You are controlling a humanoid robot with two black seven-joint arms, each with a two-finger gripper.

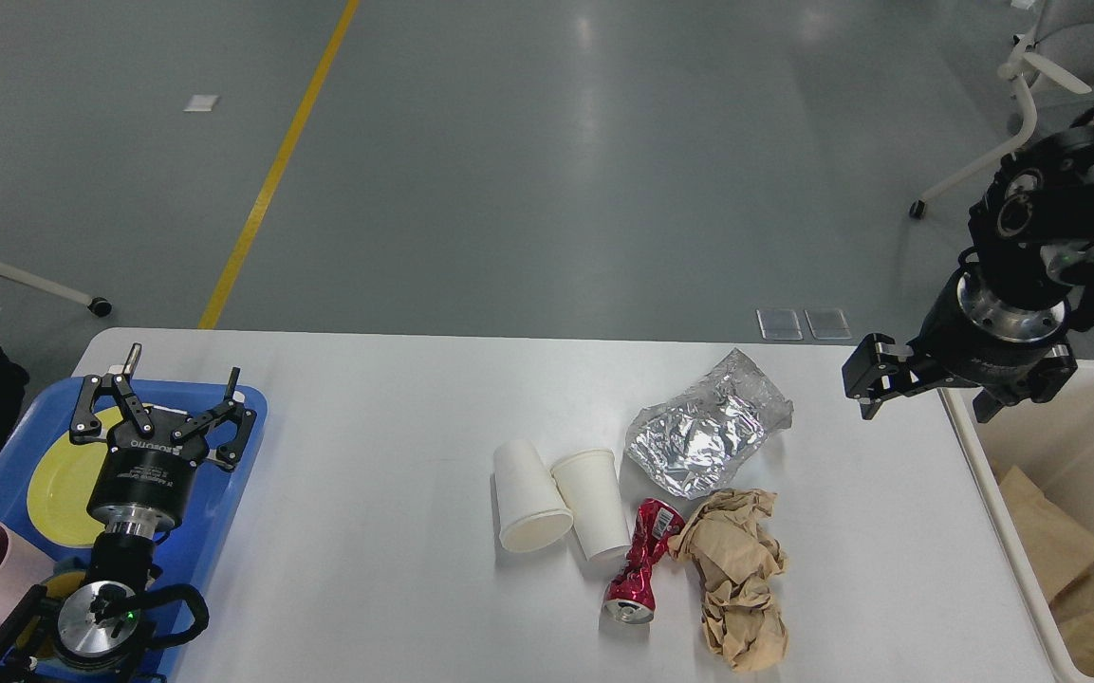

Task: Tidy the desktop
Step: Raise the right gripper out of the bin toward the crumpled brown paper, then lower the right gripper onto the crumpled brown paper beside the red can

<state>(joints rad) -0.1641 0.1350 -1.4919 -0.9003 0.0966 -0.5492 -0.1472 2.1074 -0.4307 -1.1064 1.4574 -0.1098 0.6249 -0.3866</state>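
Head view: your left end effector [165,406] hung open, empty, above the tray [224,531]; right end effector's [926,384] opening could not be told; cups [561,498], can [639,562], foil [706,432] cluttered the surface [366,531].

Open lane: desktop [366,493] bare between blue tray [224,512] at 9 o'clock and the cups.
Cluster, centre toward 4 o'clock: two paper cups [532,493], foil bag [708,436], crushed can [641,560], crumpled paper [736,569], mutually touching.
Edge, 3 o'clock: bin [992,503].

Left gripper [170,398] points forward, fingers spread wide. Right gripper [926,384] hangs downward from bent wrist, finger gap unclear.
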